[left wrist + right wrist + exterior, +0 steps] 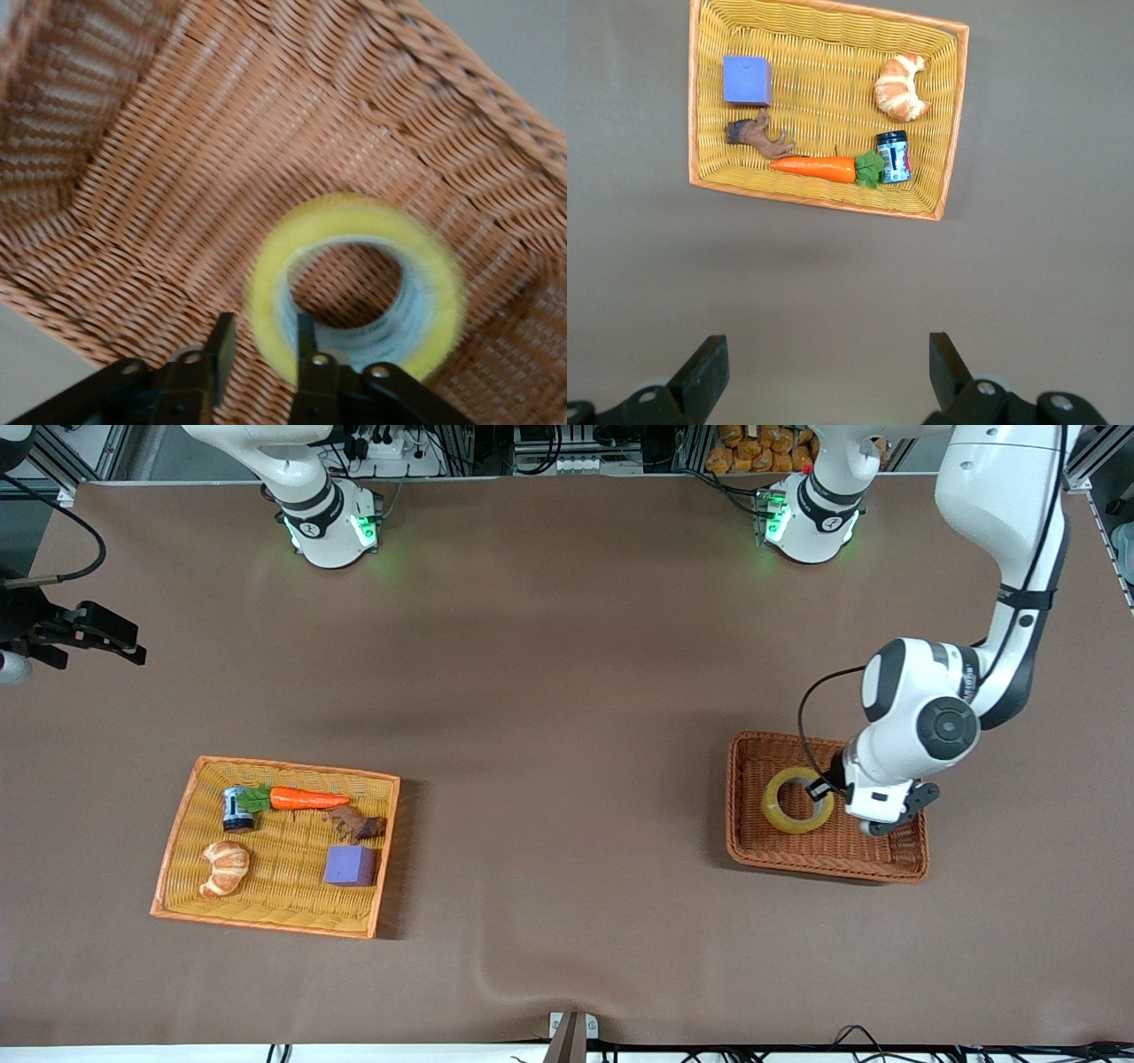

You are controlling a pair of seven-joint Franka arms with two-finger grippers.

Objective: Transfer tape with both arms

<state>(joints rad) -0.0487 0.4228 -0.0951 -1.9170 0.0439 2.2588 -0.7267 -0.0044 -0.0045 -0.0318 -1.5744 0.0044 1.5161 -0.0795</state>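
We see the tape (797, 800) lying flat in the brown basket (827, 861), which sits on the bench (567, 691) toward the left arm's end and nearer the front camera's edge than the arm bases. The left arm (1001, 558) reaches down from its base into this basket, and the left gripper (822, 788) is at the roll. In the left wrist view the tape (354, 288) shows its yellow ring with the pale inner core, resting on the woven floor of the basket (177, 177). One of the fingers (306, 341) stands inside the hole and the other outside the ring, so the jaws straddle the wall of the roll with a gap between them; they are parted and we cannot say that they press on it. The right gripper (97, 633) hangs above the bench at the right arm's end, near that edge, and waits. In the right wrist view the right gripper (824, 372) has its fingers (704, 372) wide apart, holding nothing. The same view shows the yellow tray (948, 115), which lies toward the right arm's end, near the front camera's edge. In the tray (266, 766) lie a carrot (306, 799), a small jar (236, 809), a croissant (226, 867), a purple cube (349, 864) and a small brown figure (356, 824).
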